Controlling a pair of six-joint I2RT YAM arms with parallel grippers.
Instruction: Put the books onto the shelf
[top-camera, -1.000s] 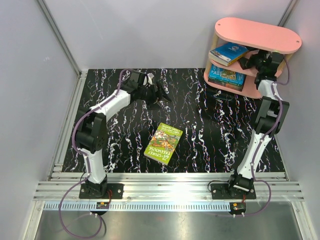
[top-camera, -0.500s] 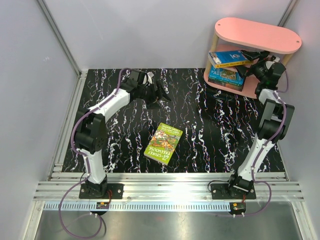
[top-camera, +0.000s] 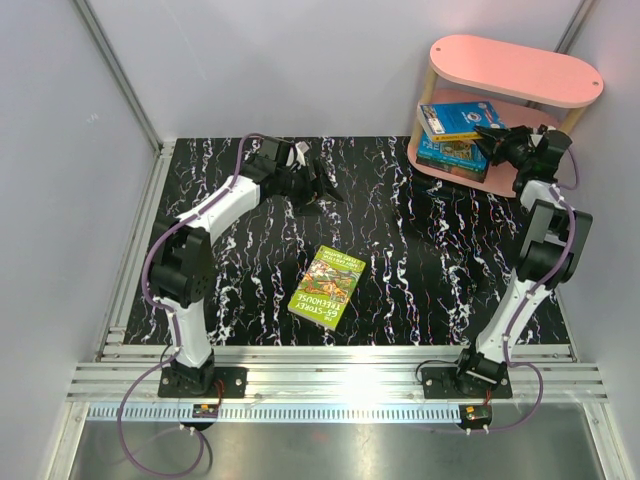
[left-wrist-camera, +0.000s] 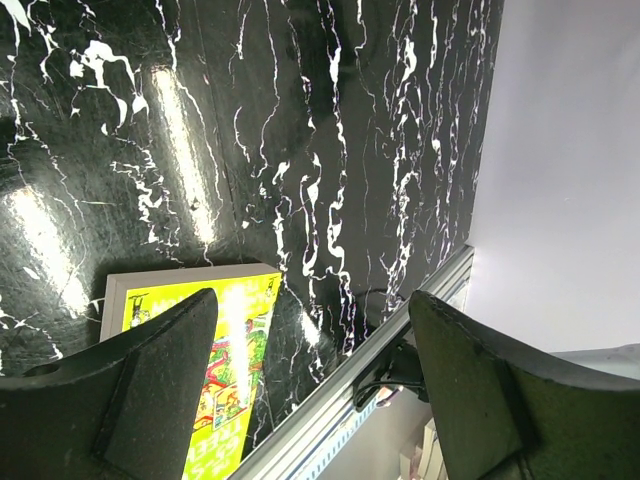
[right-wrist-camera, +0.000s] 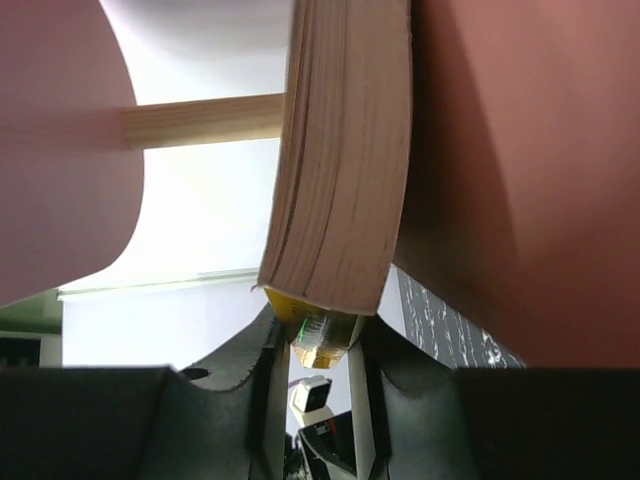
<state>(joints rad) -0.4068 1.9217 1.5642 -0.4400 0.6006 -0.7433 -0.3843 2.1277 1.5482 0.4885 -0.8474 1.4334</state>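
Note:
The pink shelf (top-camera: 515, 70) stands at the back right. A blue book (top-camera: 455, 118) lies on its middle tier and another blue book (top-camera: 452, 155) on the lowest tier. My right gripper (top-camera: 497, 143) is at the upper book's right edge. In the right wrist view the fingers (right-wrist-camera: 250, 370) are shut on a corner of that book (right-wrist-camera: 345, 180), which rests against the pink board (right-wrist-camera: 520, 170). A yellow-green book (top-camera: 327, 286) lies flat mid-table. My left gripper (top-camera: 318, 188) hovers open and empty behind it, and the book (left-wrist-camera: 225, 370) shows past its left finger.
A silver rail (top-camera: 340, 352) runs along the table's near edge. Grey walls close in the left, back and right sides. The shelf's wooden post (right-wrist-camera: 205, 120) crosses behind the held book.
My right gripper has drawn back out of the shelf and closed on the upper blue book's edge. That book has swung round. The left arm has hardly moved.

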